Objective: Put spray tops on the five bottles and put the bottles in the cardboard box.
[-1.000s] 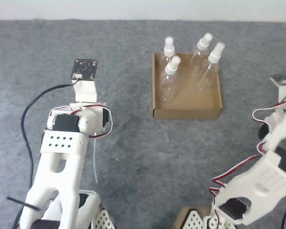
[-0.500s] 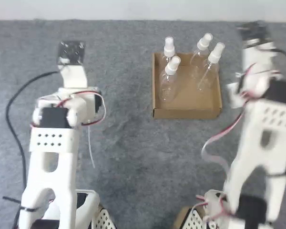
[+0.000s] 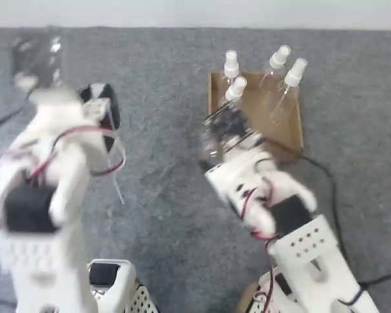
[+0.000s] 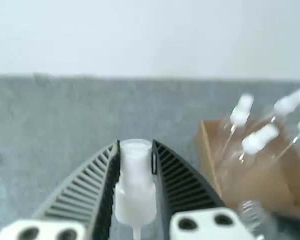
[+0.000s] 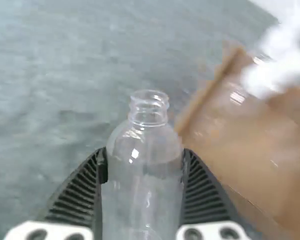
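Observation:
A white spray top [image 4: 135,187] with its thin tube hanging down sits between the fingers of my left gripper [image 4: 135,146], which is shut on it, held above the carpet left of the cardboard box [image 3: 288,130]. My right gripper [image 5: 143,156] is shut on a clear, uncapped bottle [image 5: 148,107], upright by the box's near left corner. That bottle's open neck [image 4: 250,211] also shows in the left wrist view. Several capped bottles [image 3: 235,88] stand in the box [image 4: 270,185].
Grey carpet covers the table, with open floor between the blurred left arm [image 3: 52,143] and the box. The right arm [image 3: 260,189] reaches in from the front edge. Red and black cables trail from both arms. A pale wall runs along the far edge.
The right arm swung from the far right across to the box's near left corner. The left arm rose almost straight up with the spray top.

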`<state>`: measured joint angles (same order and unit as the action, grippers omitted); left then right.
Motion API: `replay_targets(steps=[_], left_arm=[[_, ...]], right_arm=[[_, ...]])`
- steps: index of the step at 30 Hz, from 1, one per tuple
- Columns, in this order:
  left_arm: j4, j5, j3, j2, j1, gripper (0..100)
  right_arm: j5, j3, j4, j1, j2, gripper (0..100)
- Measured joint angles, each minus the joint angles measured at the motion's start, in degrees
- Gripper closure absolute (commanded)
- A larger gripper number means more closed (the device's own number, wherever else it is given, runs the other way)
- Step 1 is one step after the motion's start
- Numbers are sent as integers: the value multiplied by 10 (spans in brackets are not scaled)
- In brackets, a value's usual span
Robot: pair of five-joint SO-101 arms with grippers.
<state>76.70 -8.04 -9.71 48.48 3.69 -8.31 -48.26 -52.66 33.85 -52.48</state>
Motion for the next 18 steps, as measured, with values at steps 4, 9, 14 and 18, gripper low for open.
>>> replay_targets(steps=[4, 9, 14, 18], left_arm=[[-12, -16, 3, 58, 1, 988], [-70, -79, 6, 61, -6, 988], [-130, -96, -6, 54, -41, 988], [-151, -98, -7, 20, -38, 988]], right_arm=[[8, -58, 83, 80, -4, 993], [9, -96, 153, 148, -5, 993], [9, -110, 165, 179, -5, 993], [9, -111, 165, 179, -5, 993]])
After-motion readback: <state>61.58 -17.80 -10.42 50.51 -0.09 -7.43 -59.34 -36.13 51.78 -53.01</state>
